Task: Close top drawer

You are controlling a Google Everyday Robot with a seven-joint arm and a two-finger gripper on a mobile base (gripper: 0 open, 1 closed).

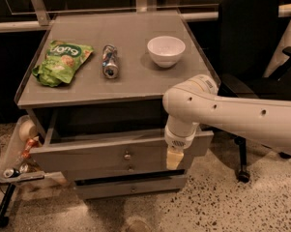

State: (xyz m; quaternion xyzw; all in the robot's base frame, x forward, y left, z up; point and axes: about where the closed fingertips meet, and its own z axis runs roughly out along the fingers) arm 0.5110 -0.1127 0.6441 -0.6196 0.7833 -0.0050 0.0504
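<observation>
The top drawer [96,153] is a wide grey drawer pulled partly out of the cabinet, with a small round metal knob [127,155] at the centre of its front. Its plain grey inside shows as a dark gap under the cabinet top. My gripper [174,157] hangs from the white arm [222,111] and sits against the right part of the drawer front, to the right of the knob. Only a pale fingertip shows below the wrist.
On the cabinet top [135,79] lie a green chip bag [62,62], a can on its side [109,61] and a white bowl [166,50]. Two lower drawer fronts [130,187] sit below. A side rack with bottles [20,156] is at the left, an office chair [254,47] at the right.
</observation>
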